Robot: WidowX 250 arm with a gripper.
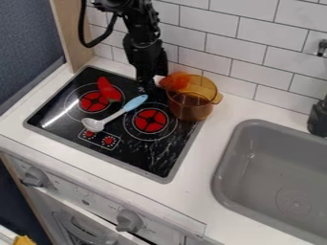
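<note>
Grey sink (275,165) set into white tabletop (222,114), right of black stove (137,155). Stove edged in grey, marked with red burners. Red toy vegetable (106,89) laid partly over left burner (94,102). Back wall covered with white tiles (262,51), wood panel (71,31) fixed at left. Two grey knobs mounted along cabinet front (83,194). Dark fixture (317,118) partly cut off at right edge, yellow item (24,240) at lower left.

Black arm (143,48) hanging steeply from top edge.
</note>
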